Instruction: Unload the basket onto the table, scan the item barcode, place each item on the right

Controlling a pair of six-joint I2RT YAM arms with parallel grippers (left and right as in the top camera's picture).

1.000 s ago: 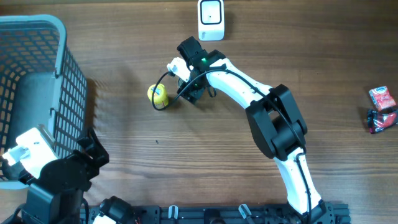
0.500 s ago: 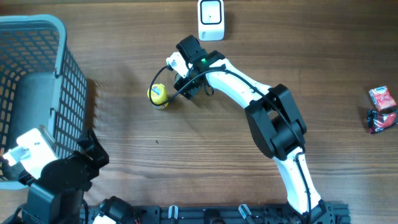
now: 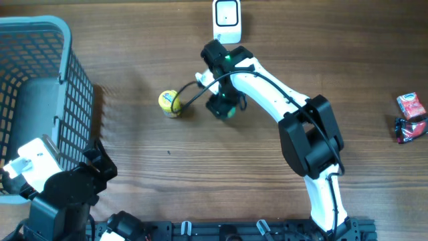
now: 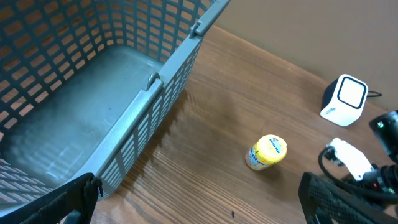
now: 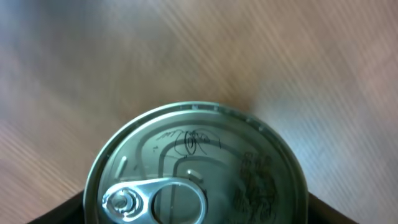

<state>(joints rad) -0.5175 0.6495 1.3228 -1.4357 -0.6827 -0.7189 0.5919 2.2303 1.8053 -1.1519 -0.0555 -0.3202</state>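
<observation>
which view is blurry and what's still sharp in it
Right wrist: the can is in focus on its top, while the wood table behind it is smeared and soft. Left wrist and overhead: sharp throughout, evenly lit.

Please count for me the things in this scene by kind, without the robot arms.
Basket: 1
Barcode scanner: 1
Yellow-capped bottle: 1
Pull-tab can: 1
Small packets: 2, red packet and dark packet
Total: 6
</observation>
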